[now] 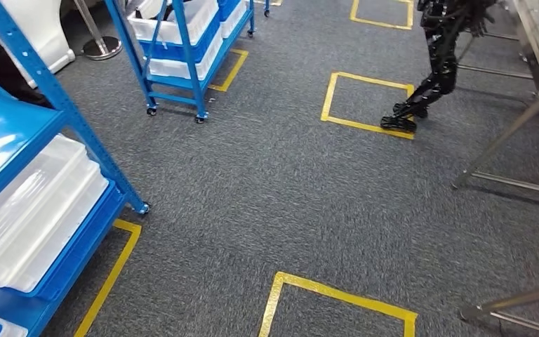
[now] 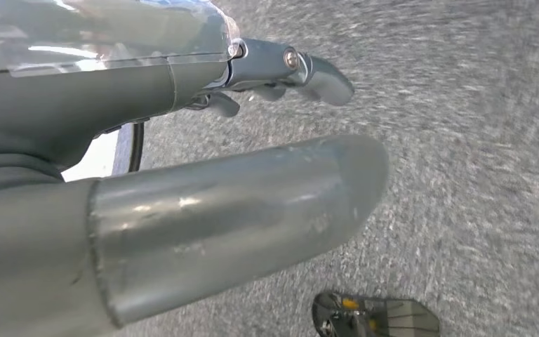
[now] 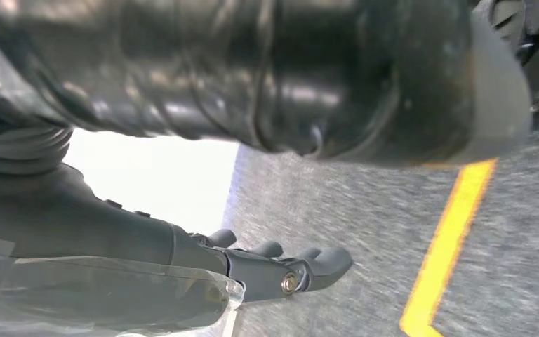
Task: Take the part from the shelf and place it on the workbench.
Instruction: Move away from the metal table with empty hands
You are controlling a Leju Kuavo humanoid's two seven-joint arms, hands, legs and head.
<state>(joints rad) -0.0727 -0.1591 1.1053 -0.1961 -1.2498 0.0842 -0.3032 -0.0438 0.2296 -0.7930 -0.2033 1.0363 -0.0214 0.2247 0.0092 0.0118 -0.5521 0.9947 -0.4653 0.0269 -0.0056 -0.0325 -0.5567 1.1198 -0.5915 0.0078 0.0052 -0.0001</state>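
Since neither hand has anything in it, I'd call this the approach step, with the pick not yet begun. The left hand [image 2: 112,91] hangs over the speckled grey carpet [image 1: 274,182], straight grey fingers [image 2: 323,77] well apart from the fat grey thumb [image 2: 253,210], nothing between them. The right hand [image 3: 203,260] looks the same to me: fingers [image 3: 323,261] stretched out, no grip on anything.

The part itself? Can't make it out anywhere. My guess is it sits in one of the milky translucent plastic bins [image 1: 35,210] on the blue steel shelf rack [image 1: 77,126] close on the left, but the bin walls hide what's inside.

So, to do this well: turn left and square up to the rack before reaching, look into the bin first, keep the arms clear of the slanted blue upright. The silver metal-legged workbench [image 1: 512,133] is off to the right, so plan for a turn afterwards.
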